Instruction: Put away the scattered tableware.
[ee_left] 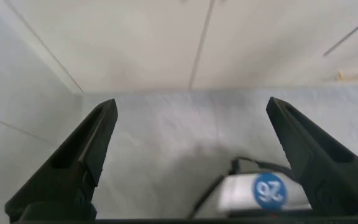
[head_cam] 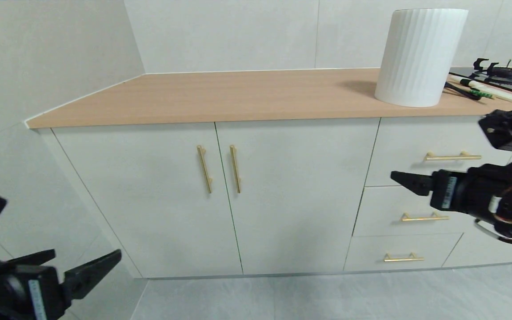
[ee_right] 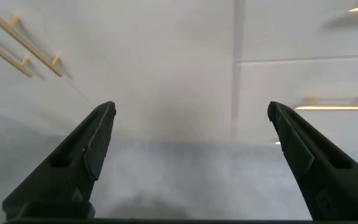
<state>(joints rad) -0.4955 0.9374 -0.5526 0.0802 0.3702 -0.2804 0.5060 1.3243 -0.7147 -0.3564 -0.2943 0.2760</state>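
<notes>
Countertop (head_cam: 238, 93): one white canister (head_cam: 420, 58); three drawers (head_cam: 380, 204) below; left pincer (ee_left: 190, 106), right pincer (ee_right: 190, 107) both spread.

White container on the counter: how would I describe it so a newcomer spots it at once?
Follow the wooden countertop toward the robot's right, stopping short of the black stove grate. There stands a tall white cylinder, upright near the front edge. Its vertical ribbing and height set it apart from the thin utensils lying flat beside it.

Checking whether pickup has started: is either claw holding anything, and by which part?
Nothing is held. The left claw and the right claw are both open and empty.
</notes>
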